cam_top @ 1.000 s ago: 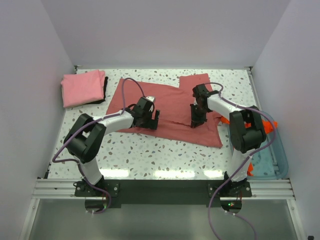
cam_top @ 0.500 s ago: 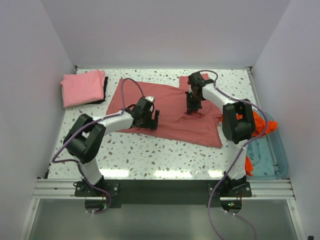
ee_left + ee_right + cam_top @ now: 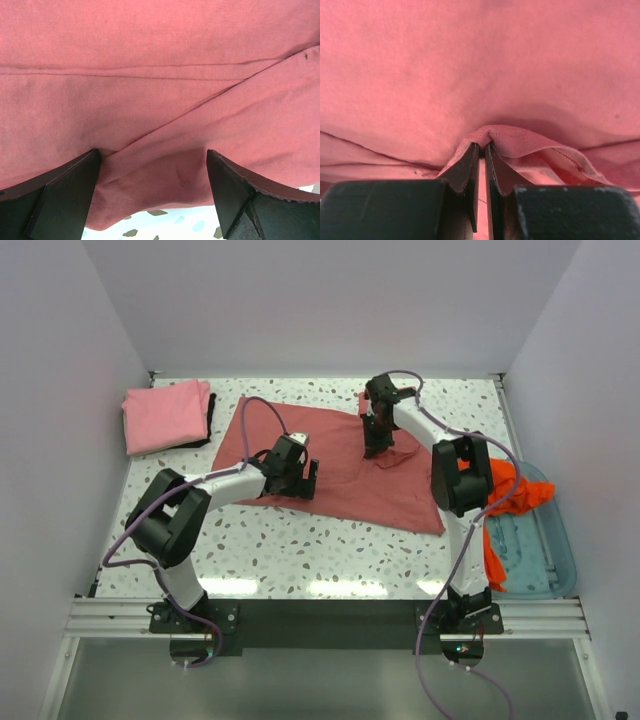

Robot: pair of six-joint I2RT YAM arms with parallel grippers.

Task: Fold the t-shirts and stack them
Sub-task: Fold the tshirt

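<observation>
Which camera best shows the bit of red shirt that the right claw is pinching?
The right wrist view: the right gripper is shut on a stitched fold of the red shirt, close up. The top view shows the shirt spread out, with the pinch barely visible. The left wrist view shows another part of it.

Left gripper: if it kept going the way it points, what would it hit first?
The rose-red shirt, which fills the view just ahead of the open left gripper; the table likely lies right beneath.

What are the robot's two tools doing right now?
Left tool: open, holding nothing.
Right tool: closed on a fold of the rose-red t-shirt.
</observation>
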